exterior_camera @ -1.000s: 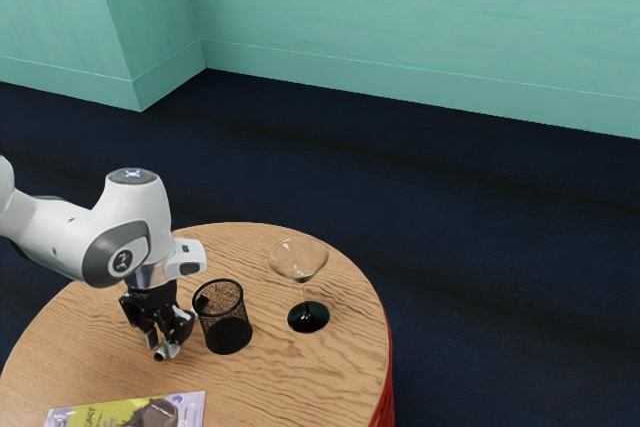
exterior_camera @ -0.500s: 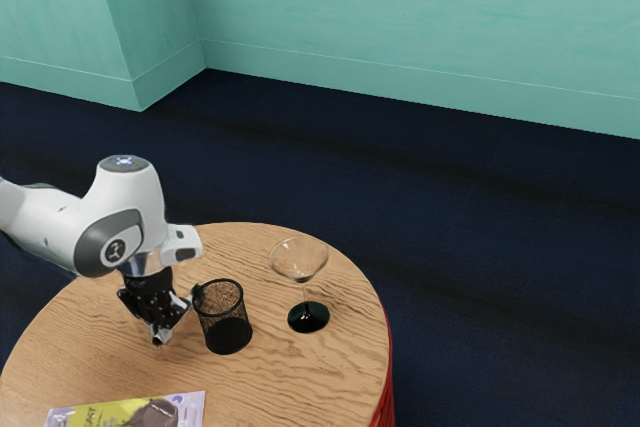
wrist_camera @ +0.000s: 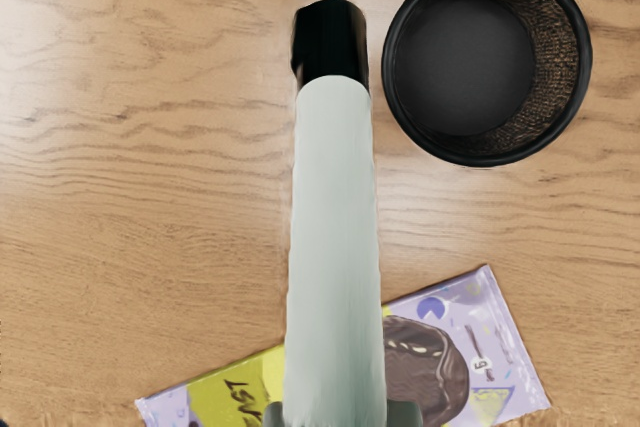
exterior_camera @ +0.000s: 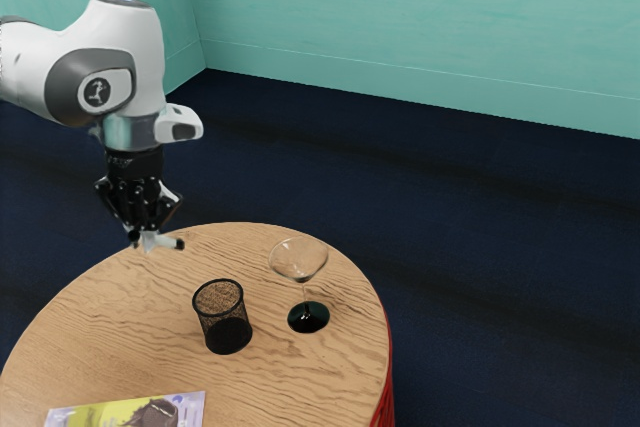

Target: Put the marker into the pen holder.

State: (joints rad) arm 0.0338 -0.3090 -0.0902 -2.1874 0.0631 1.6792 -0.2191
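1. Reaching in from ten o'clock in the exterior view, the arm (exterior_camera: 75, 72) hangs its hand over the far edge of the round worktop (exterior_camera: 300, 377), toward eleven o'clock on the wood.
2. Near the exterior view's lower edge, a purple and yellow packet (exterior_camera: 125, 412) lies flat, toward eight o'clock from the pen holder, with a dark shape printed on its face.
3. Above the worktop, the fingers (exterior_camera: 133, 235) point down. They are closed on the marker, one pad on each side; the wrist view shows the fingers (wrist_camera: 404, 414) touching it from two sides.
4. The marker (exterior_camera: 163, 242) is in the air, clear of the wood, outside the pen holder. It is pale, with a dark end aimed at about three o'clock in the exterior view.
5. The pen holder (exterior_camera: 225, 330), black mesh, stands upright on the worktop with its mouth open upward. In the exterior view, the marker appears toward half past ten from it.
6. At three o'clock from the pen holder, a stemmed glass (exterior_camera: 309, 316) stands upright on a dark base, near but apart.
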